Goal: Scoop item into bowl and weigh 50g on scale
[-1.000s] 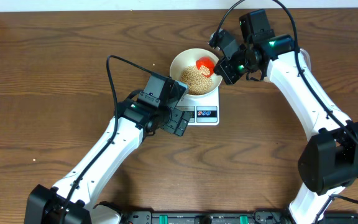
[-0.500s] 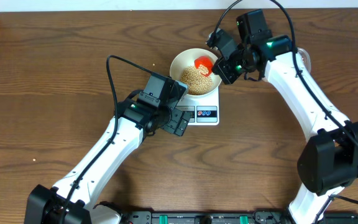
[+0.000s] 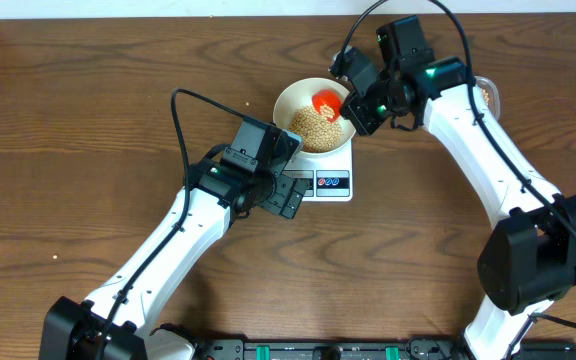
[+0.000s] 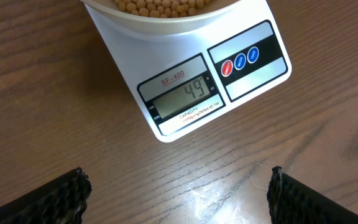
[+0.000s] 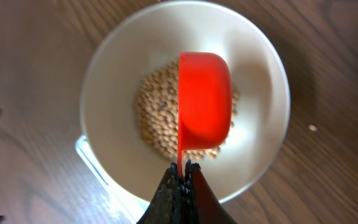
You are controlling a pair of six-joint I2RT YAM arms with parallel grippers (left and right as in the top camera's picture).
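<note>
The beans [image 5: 160, 118] are sitting in a tan heap at the bottom of the white bowl [image 5: 104, 93], and the bowl is parked on the scale [image 4: 260, 78], covering the back part of it. On my left wrist feed the display [image 4: 185, 94] reads 49, with the red and blue buttons [image 4: 240, 60] just to the right of it.

Right over the pile there's the red scoop [image 5: 204, 99], tipped up on its edge above the beans. There are still some beans left inside it. My right gripper [image 5: 182, 171] is pinched tight on the scoop's thin handle, jaws squeezed together around it at the near rim of the bowl.

My left gripper [image 4: 179, 196] is spread as wide as it goes and has nothing in it. Its two black fingers [image 4: 61, 196] sit apart at the bottom corners of that view, above the wooden table [image 3: 88, 120] just in front of the scale, not touching it.
</note>
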